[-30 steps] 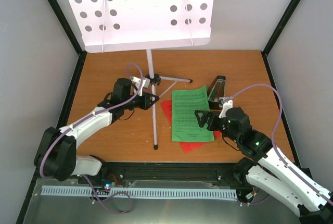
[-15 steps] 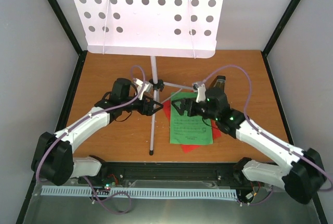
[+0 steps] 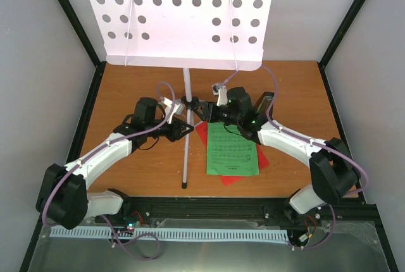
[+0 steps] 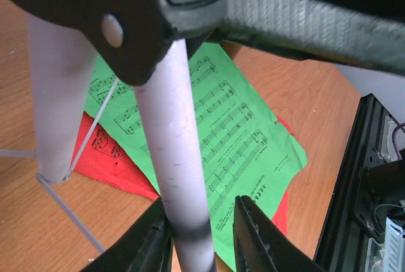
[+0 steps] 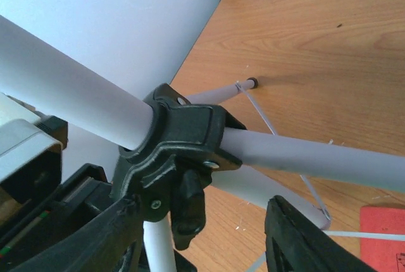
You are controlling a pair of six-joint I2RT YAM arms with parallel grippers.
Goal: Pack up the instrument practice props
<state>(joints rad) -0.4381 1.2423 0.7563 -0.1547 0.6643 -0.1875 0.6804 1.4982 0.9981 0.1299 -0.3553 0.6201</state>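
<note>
The music stand's pale perforated desk [image 3: 183,19] towers at the back, and its pole runs down to a black hub [image 3: 188,102]. My left gripper [image 3: 183,129] straddles the front leg [image 4: 177,158]. One finger [image 4: 152,234] touches the tube and the other stands slightly off it. My right gripper [image 3: 201,111] is open around the hub's black knob [image 5: 190,215], with a gap on its right side. The green music sheet [image 3: 231,152] lies over red sheets [image 3: 202,131] on the table. The metronome [image 3: 263,99] is mostly hidden behind my right arm.
Thin silver braces [image 5: 266,120] link the legs near the hub. White walls with black corner posts [image 3: 76,25] close in the wooden table [image 3: 133,88]. A black rail [image 3: 209,205] runs along the front edge, with a white cable strip [image 3: 164,234] below it.
My right arm swung from over the green sheet to the stand's hub, its jaws narrowing. The left jaws opened a little, then closed in around the leg. The stand's desk shifted right.
</note>
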